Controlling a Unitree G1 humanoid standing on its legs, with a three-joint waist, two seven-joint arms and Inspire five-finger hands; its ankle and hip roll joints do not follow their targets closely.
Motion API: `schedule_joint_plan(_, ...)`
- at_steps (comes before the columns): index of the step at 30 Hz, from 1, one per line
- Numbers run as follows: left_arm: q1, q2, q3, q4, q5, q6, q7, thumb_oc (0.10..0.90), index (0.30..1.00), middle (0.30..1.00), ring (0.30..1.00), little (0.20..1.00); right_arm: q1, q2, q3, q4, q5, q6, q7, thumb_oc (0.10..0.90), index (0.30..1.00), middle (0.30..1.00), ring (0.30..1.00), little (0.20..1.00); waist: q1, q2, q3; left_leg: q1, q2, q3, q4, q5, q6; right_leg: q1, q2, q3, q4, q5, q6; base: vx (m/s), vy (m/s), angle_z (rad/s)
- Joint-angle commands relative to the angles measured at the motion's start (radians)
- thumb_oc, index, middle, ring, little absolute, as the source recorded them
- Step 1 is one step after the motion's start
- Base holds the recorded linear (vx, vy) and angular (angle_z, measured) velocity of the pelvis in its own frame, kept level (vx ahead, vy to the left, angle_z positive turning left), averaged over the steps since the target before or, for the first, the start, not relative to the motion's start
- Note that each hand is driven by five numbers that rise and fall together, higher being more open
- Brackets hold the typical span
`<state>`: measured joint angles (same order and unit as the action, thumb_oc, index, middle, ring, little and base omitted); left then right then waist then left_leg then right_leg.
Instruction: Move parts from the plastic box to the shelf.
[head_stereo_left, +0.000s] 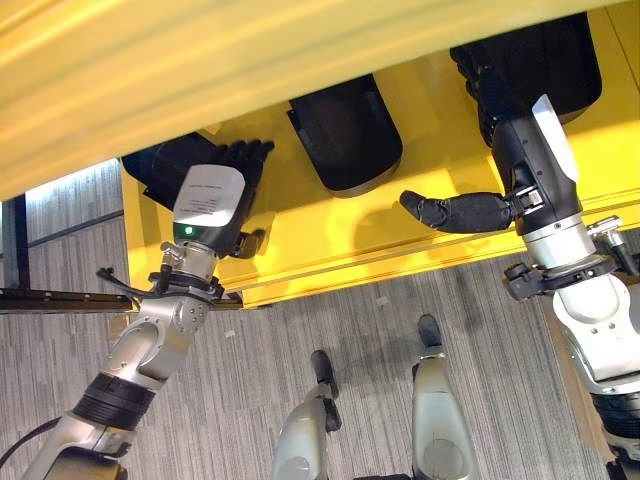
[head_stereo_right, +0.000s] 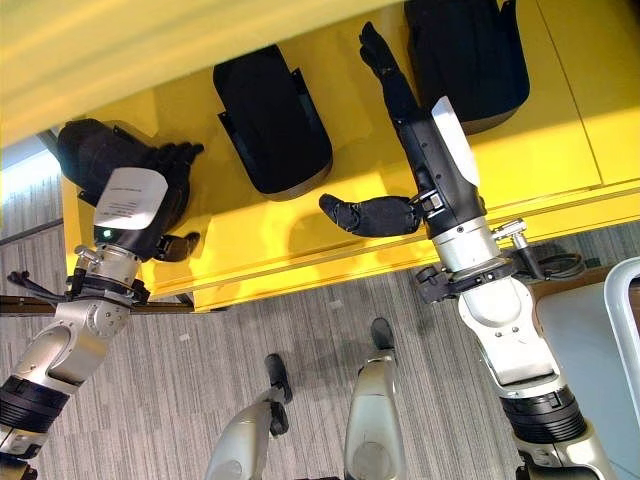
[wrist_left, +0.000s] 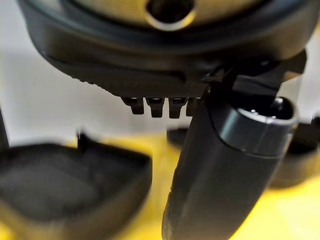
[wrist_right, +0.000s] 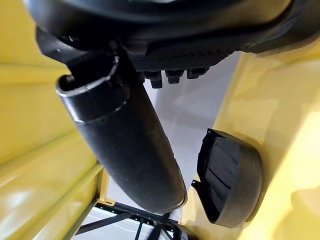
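Below my head camera is grey ribbed carpet, running up to the front lip of the yellow shelf. On that glossy board I count three black moulded parts, each a rounded shell with a hollow inside. My left hand rests over the left part, fingers stretched forward across it and relaxed, thumb out to the side; I see no clamp on it. My right hand reaches deep onto the board, fingers straight and together, tips touching or just short of the right part, thumb splayed wide toward the middle part, which sits apart from both hands.

From the left wrist I get what the head misses: the matte hollow of a shell just beside my thumb. From the right wrist, a part lies on the yellow surface, open side showing ribs inside, well past my thumb; I cannot tell which of the three it is.

Overhead, a yellow beam slants across the upper picture and hides the board's far side. Bare yellow lies open between the middle part and the front lip. A pale grey rim shows at my lower right.
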<state>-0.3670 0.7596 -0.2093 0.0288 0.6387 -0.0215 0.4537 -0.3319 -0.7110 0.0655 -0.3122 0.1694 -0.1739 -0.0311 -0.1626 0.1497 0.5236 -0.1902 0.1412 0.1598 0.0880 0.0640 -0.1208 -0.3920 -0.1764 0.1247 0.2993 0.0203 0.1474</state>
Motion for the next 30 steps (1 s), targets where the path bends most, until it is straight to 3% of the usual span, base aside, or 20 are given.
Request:
schedule_joint_plan(1,-0.075,0.038,0.117,-0.008,-0.055,-0.076,0.265,0.900,1.000,1.000,1.000,1.000,-0.050,0.055,-0.020,-0.109,0.012,-0.123,-0.031,0.900,1.000,1.000,1.000,1.000,-0.018,-0.058,-0.102,-0.044,-0.004,-0.025,0.050,-0.055,0.037,0.061,0.008,-0.054,0.046,-0.137,-0.071,0.00,-0.040,0.00)
schedule_joint_plan(7,-0.109,-0.024,0.140,-0.012,-0.107,-0.144,0.335,0.900,1.000,1.000,1.000,1.000,-0.062,0.080,0.012,-0.115,-0.001,-0.110,-0.057,0.900,1.000,1.000,1.000,1.000,-0.016,-0.081,-0.103,-0.057,0.002,-0.029,0.062,-0.057,0.035,0.055,0.017,-0.051,0.050,-0.135,-0.075,-0.01,-0.058,0.00)
schedule_joint_plan(11,-0.089,-0.103,0.180,-0.076,-0.152,-0.225,0.399,0.900,1.000,1.000,1.000,1.000,-0.052,0.112,0.021,-0.123,-0.022,-0.108,-0.074,0.900,1.000,1.000,1.000,1.000,-0.005,-0.097,-0.099,-0.068,0.002,-0.043,0.069,-0.059,0.036,0.052,0.027,-0.050,0.053,-0.137,-0.079,-0.01,-0.074,0.03)
schedule_joint_plan(16,-0.058,-0.202,0.168,-0.105,-0.314,-0.191,0.282,0.900,1.000,1.000,1.000,1.000,-0.059,0.148,0.048,-0.123,-0.058,-0.107,-0.109,0.900,1.000,1.000,1.000,1.000,0.008,-0.114,-0.089,-0.079,0.005,-0.054,0.073,-0.059,0.038,0.054,0.033,-0.058,0.049,-0.133,-0.078,-0.03,-0.082,0.02)
schedule_joint_plan(18,-0.016,-0.272,0.145,-0.119,-0.542,-0.160,0.185,0.900,1.000,1.000,1.000,1.000,-0.048,0.155,0.052,-0.126,-0.074,-0.112,-0.133,0.900,1.000,1.000,1.000,1.000,0.019,-0.121,-0.082,-0.083,0.006,-0.065,0.076,-0.059,0.041,0.058,0.036,-0.067,0.050,-0.134,-0.079,-0.04,-0.097,0.06)
schedule_joint_plan(21,0.024,-0.337,0.134,-0.128,-0.714,-0.140,0.137,0.900,1.000,1.000,1.000,1.000,-0.036,0.157,0.044,-0.127,-0.084,-0.116,-0.142,0.900,1.000,1.000,1.000,1.000,0.027,-0.125,-0.077,-0.084,0.006,-0.075,0.080,-0.060,0.044,0.067,0.039,-0.076,0.049,-0.137,-0.082,-0.02,-0.074,0.08)
schedule_joint_plan(25,0.043,-0.419,0.140,-0.113,-0.857,-0.173,0.199,0.900,1.000,1.000,1.000,1.000,-0.040,0.166,0.034,-0.119,-0.095,-0.117,-0.148,0.900,1.000,1.000,1.000,1.000,0.037,-0.138,-0.066,-0.086,0.008,-0.085,0.084,-0.059,0.046,0.075,0.044,-0.089,0.050,-0.139,-0.089,-0.02,-0.070,0.10)
schedule_joint_plan(30,0.021,-0.471,0.165,-0.093,-0.843,-0.192,0.318,0.900,1.000,1.000,1.000,1.000,-0.030,0.166,0.035,-0.113,-0.096,-0.134,-0.176,0.900,1.000,1.000,1.000,1.000,0.039,-0.154,-0.062,-0.089,0.014,-0.089,0.079,-0.049,0.045,0.082,0.052,-0.099,0.046,-0.140,-0.094,-0.01,-0.065,0.09)
